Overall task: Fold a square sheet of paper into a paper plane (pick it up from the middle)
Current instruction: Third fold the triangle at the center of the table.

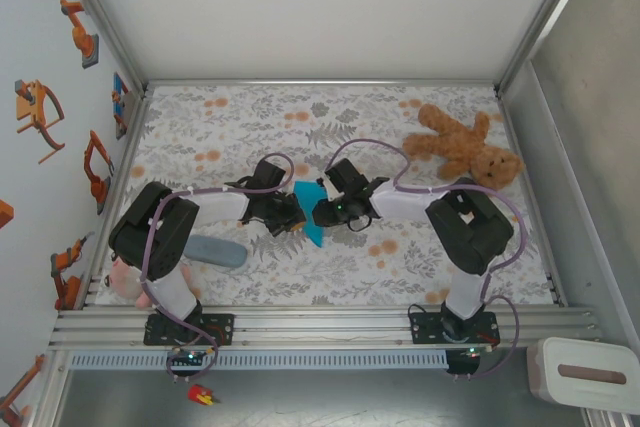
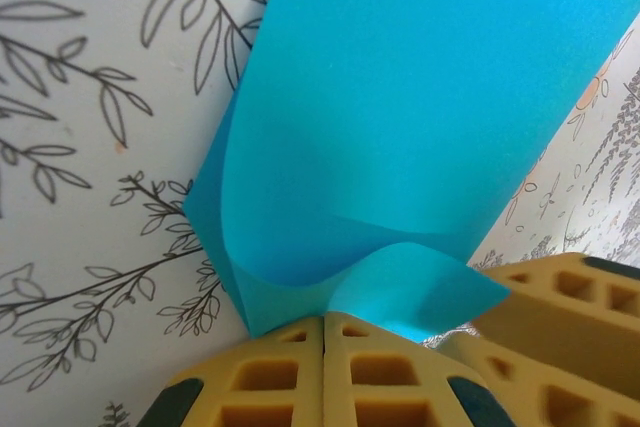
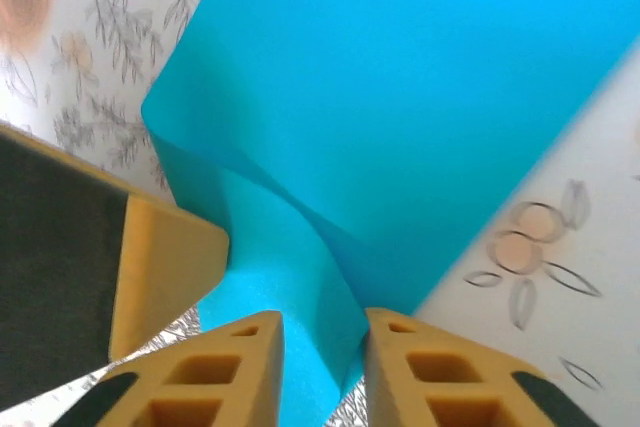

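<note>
a: how do your left fingers stand?
b: your left gripper (image 2: 323, 325) is closed tight. its two yellow fingers (image 2: 265, 372) press together with no gap, pinching the near edge of the paper (image 2: 420, 97).
a: and the right?
b: your right gripper (image 3: 320, 337) is partly open. there's a clear gap between its fingers (image 3: 435, 372), and a strip of the paper runs down through that gap. it isn't clamped there, and i can't tell whether it touches either pad.
a: what does the paper look like?
b: plain turquoise-blue and doubled over. from the left wrist you see a top layer with a soft curl at the pinched end and a second layer under it. from the right wrist a fold bulges up near the fingers, and the rest spreads out smooth.
a: where is it?
b: from above, it's over the middle of the table (image 1: 450, 247), a pointed piece right between your two grippers. they face each other from either side with their tips close together. in the left wrist view a finger of the right gripper sits just beside the pinched corner. i can't tell whether the paper rests on the table or is lifted.
</note>
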You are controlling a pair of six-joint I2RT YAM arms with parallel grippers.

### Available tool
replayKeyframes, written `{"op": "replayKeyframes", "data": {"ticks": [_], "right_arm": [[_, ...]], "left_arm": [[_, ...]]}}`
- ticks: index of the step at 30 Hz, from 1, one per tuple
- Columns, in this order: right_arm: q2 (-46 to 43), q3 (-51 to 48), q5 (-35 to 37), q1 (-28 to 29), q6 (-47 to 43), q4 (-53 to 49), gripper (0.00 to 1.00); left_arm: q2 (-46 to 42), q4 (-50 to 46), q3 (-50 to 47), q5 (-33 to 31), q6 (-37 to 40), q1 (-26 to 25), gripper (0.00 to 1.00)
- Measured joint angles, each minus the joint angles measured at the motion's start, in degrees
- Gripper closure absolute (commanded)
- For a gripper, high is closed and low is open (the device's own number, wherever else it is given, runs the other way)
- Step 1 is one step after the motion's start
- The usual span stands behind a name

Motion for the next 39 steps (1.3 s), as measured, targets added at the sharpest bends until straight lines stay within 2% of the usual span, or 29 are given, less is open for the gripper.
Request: {"op": "replayKeyframes", "data": {"ticks": [3,7,20,28,39], "right_arm": [[-3.8,-1.1,1.0,-1.5,1.4,-0.2,0.65],[-7.5,-1.8,1.0,-3.1,2.5,-0.4,0.72],[-7.4,-3.2,-7.3,-3.1,4.4,-0.7,0.91],[-3.8,-4.7,-12.8,-3.1,5.9,1.2,0.93],[-0.5,-4.7,-15.3,-3.1,6.3,3.3,0.94]], "left_arm": [[0.0,1.9,-0.8,0.2,-1.0,0.0,0.96],[0.0,6.1,-2.1,-0.1,-3.8,-0.7,0.96],[1.5,12.2,-2.4,-1.4,-8.5,-2.8,0.96],[1.7,12.7,-2.5,-1.3,-8.7,-2.8,0.95],[1.7,12.8,-2.6,-1.1,-8.7,-2.8,0.95]]}}
